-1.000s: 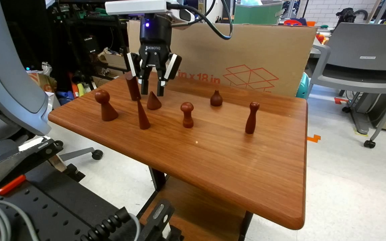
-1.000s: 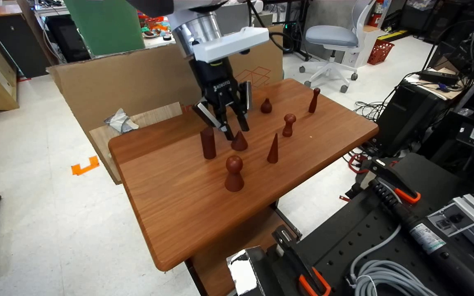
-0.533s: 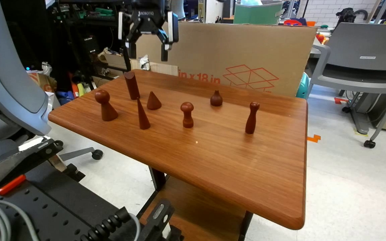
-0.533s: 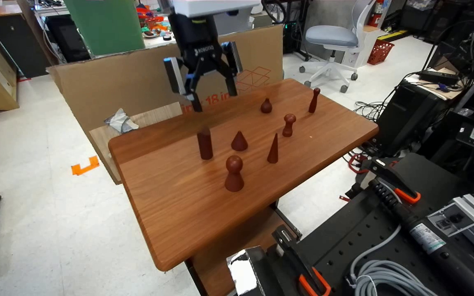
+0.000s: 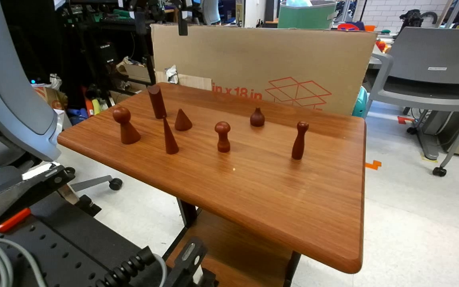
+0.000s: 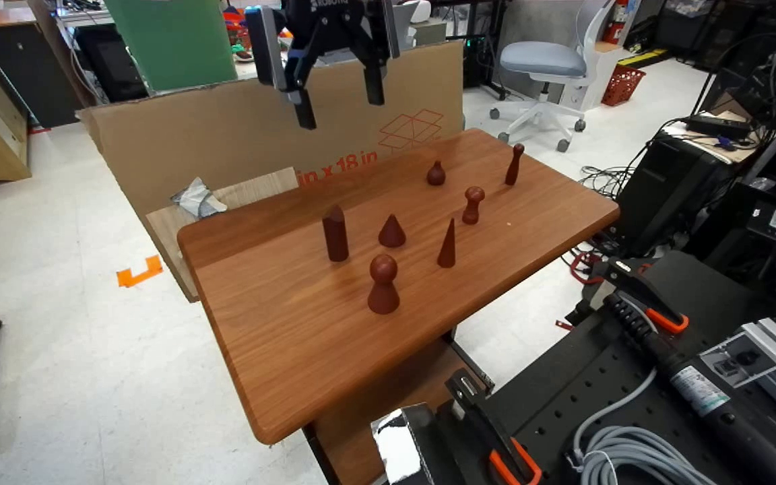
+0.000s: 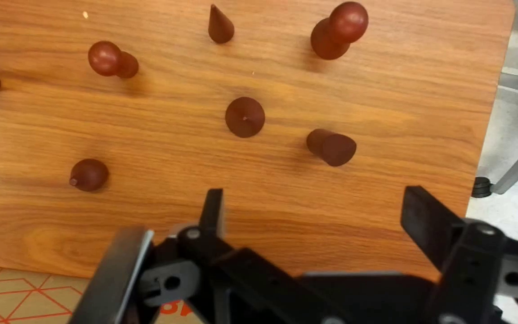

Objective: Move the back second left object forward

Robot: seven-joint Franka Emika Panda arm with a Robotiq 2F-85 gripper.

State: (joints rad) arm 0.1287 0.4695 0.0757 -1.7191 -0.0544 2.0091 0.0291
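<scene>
Claw (image 6: 341,113) just pulled up & away — jaws spread wide, nothing betw. them, high over the surface (image 5: 277,199). Squat cone (image 5: 183,120) stands upright on its own, fwd of the slant-topped cylinder (image 7: 337,150) and bulb-shaped piece (image 7: 89,174), behind the slim cone (image 5: 170,137) in wrist view. Reads as release done, so move prob. complete; can't confirm how far fwd was wanted. Vs 1 s ago: claw was down by the cone, now well apart; cone hasn't budged; cylinder's off slightly — likely nudged on exit.
</scene>
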